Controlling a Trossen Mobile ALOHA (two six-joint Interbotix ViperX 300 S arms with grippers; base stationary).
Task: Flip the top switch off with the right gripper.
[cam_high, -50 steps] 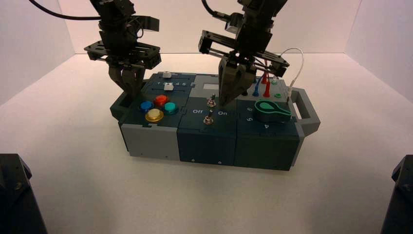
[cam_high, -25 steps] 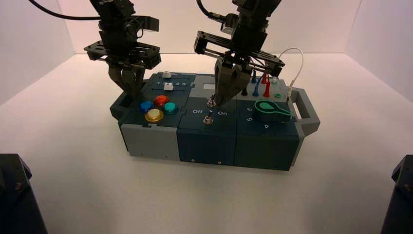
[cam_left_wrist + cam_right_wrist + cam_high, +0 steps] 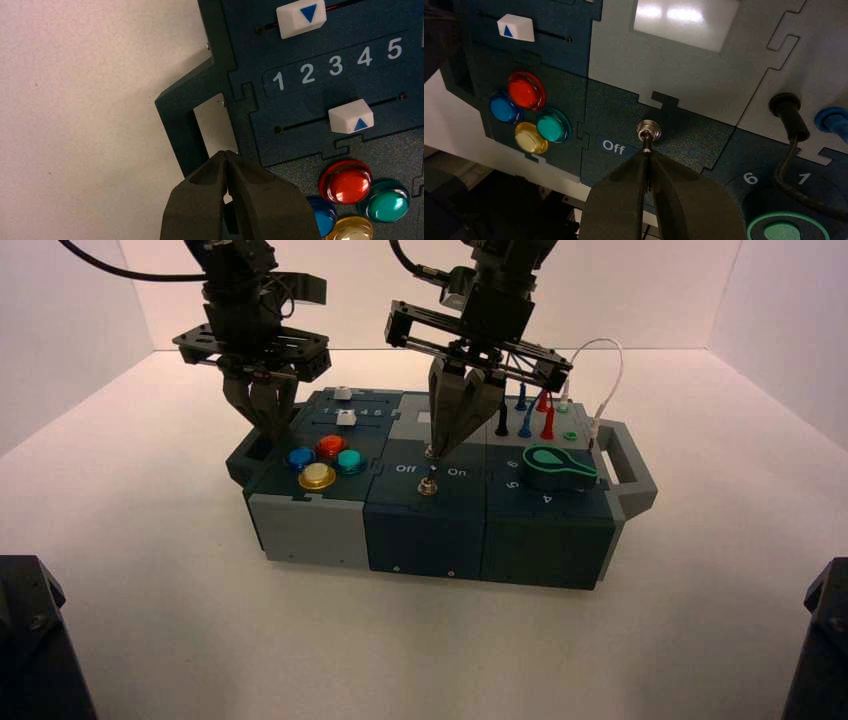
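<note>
Jaws of your right gripper (image 3: 647, 154): narrow, tips together at the top switch; contact you cannot tell.
Box (image 3: 310, 530): beneath them.
Left gripper (image 3: 225, 152): parked well to their left, jaws narrow, tips together, above the box's left handle (image 3: 172, 110).
Grey plate (image 3: 614, 65): just beyond your right jaws.
Green knob (image 3: 550, 465): to their right.
Four coloured buttons (image 3: 331, 460): to their left.
Lower switch (image 3: 428, 486): nearer you than they are.
Top switch (image 3: 649, 131): right at their tips.
</note>
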